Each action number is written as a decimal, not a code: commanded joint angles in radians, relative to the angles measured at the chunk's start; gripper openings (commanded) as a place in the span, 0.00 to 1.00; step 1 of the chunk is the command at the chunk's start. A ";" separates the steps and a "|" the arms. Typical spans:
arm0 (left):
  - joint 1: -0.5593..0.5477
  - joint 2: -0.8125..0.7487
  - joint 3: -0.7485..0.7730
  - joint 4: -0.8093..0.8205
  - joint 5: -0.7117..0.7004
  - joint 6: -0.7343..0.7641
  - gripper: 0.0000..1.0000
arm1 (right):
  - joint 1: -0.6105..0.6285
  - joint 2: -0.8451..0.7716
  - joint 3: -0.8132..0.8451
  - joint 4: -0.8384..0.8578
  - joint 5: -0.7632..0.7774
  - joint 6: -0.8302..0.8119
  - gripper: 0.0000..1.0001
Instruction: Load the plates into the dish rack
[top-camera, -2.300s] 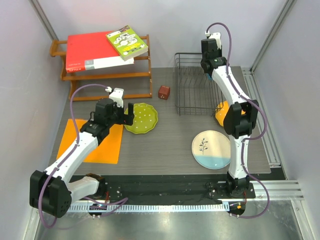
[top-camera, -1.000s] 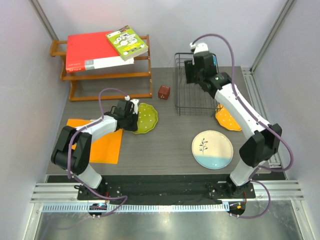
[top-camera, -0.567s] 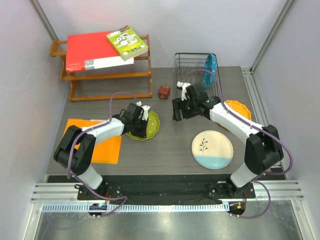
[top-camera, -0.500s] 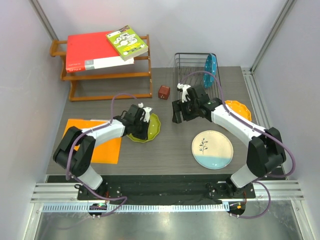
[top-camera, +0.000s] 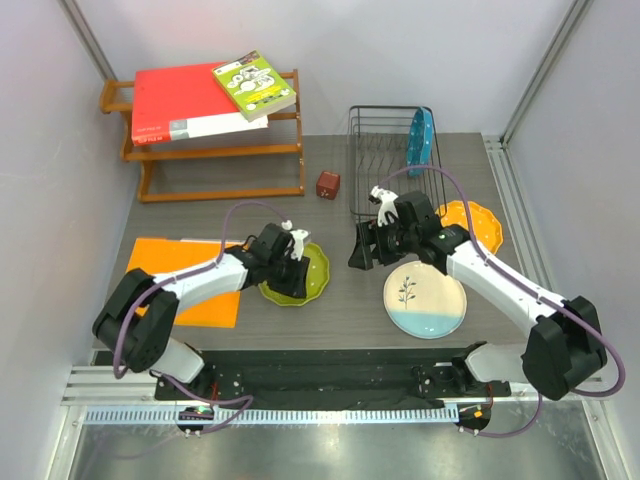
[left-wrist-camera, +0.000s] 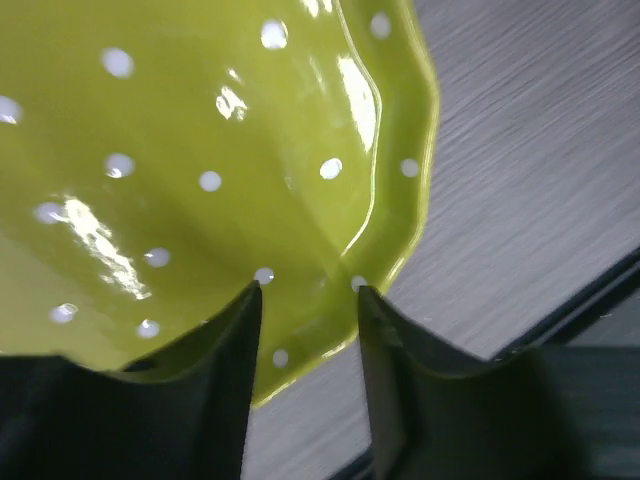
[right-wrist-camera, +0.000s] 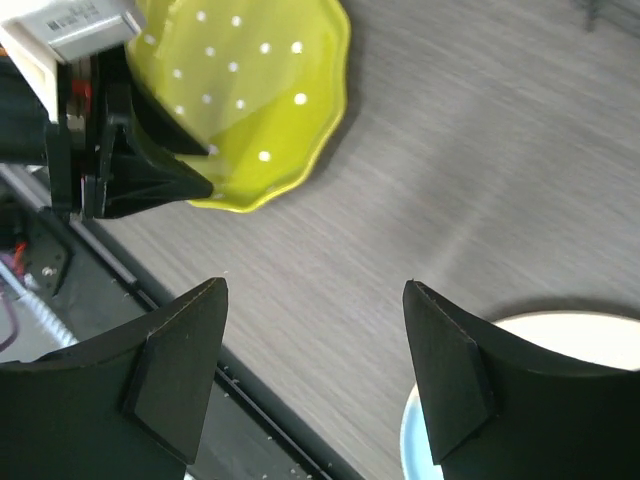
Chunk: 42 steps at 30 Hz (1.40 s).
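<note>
The lime green plate is near the table's front, with my left gripper opening at its rim; the left wrist view shows the dotted plate between my fingers. My right gripper is open and empty, low over bare table between the green plate and the cream plate, whose edge shows in the right wrist view. The blue plate stands upright in the black wire dish rack. The orange-yellow plate lies right of the rack.
A wooden shelf with a red and a green book stands at back left. A small red-brown cube sits left of the rack. An orange mat lies front left. The table's black front edge is close below the green plate.
My left gripper took the green plate's rim and moved it right and toward the front. My right arm left the blue plate standing in the rack and came down to mid-table.
</note>
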 joint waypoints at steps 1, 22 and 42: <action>-0.007 -0.148 0.068 -0.027 -0.109 -0.031 0.54 | -0.015 -0.043 -0.051 0.080 -0.120 0.041 0.76; 0.445 -0.126 0.025 -0.033 0.085 -0.129 0.67 | 0.002 0.311 -0.190 0.620 -0.212 0.386 0.74; 0.491 0.143 0.036 -0.004 0.293 -0.061 0.16 | 0.030 0.460 -0.252 0.827 -0.188 0.508 0.71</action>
